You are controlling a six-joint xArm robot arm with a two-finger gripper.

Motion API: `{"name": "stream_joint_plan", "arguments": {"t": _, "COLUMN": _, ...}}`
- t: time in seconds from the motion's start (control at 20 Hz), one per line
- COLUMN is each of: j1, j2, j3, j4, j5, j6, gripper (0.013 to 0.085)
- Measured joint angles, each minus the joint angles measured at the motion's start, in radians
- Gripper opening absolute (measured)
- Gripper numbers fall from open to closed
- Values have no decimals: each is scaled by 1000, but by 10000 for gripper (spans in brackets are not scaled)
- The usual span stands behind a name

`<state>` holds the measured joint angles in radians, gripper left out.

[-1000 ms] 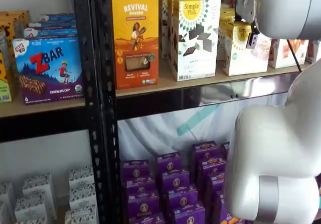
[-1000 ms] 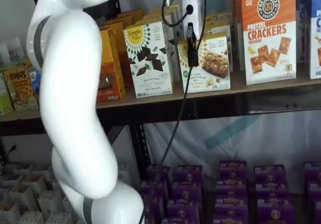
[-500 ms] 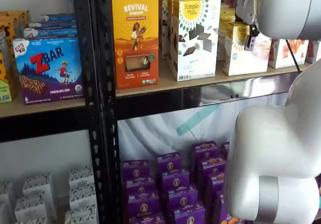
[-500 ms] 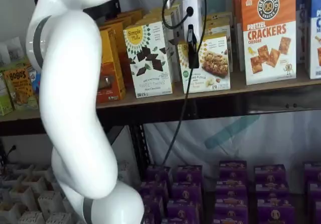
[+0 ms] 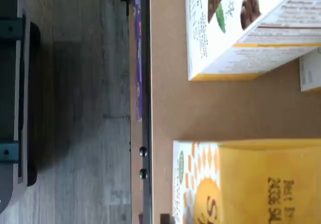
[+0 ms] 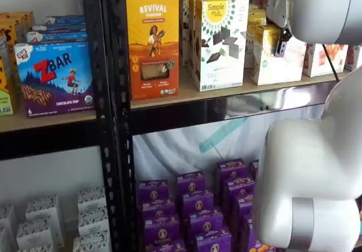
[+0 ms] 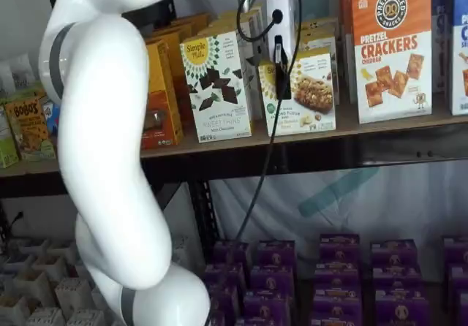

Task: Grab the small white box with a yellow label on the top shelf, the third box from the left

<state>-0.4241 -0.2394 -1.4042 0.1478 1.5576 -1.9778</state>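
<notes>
Since a second ago my black finger has stayed at the same height by the face of the small white box (image 7: pixel 301 92), and the box's bottom edge now seems tipped slightly off the board where before it sat flat. My gripper (image 7: pixel 278 50) hangs from the white body at twelve o'clock above that box, with the cable trailing down toward six o'clock. I see only one dark finger against the carton's front, so I cannot tell whether my fingers stand apart or are pressed onto the box.

The small white box stands on the top shelf (image 7: pixel 380 125), just beside the taller white box (image 7: pixel 217 86) with dark cookie pieces at its nine o'clock, and near the orange cracker box (image 7: pixel 391 50) at its three o'clock. In a shelf view the same small white box (image 6: pixel 277 60) shows partly behind my arm. In the wrist view its yellow top (image 5: pixel 261 184) lies close below the camera, with tan board between it and the taller box.
</notes>
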Motion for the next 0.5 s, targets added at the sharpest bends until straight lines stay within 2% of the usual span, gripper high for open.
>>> {"name": "stream_joint_plan", "arguments": {"t": 0.25, "j1": -3, "j2": -2, "j3": 1, "j4": 0, "j5": 1, "j6": -3, "gripper": 530}}
{"name": "stream_joint_plan", "arguments": {"t": 0.35, "j1": -5, "j2": -3, "j3": 1, "j4": 3, "j5": 0, "j6": -4, "gripper": 450}}
{"name": "stream_joint_plan", "arguments": {"t": 0.5, "j1": -7, "j2": -3, "j3": -1, "j4": 2, "j5": 3, "j6": -6, "gripper": 410}}
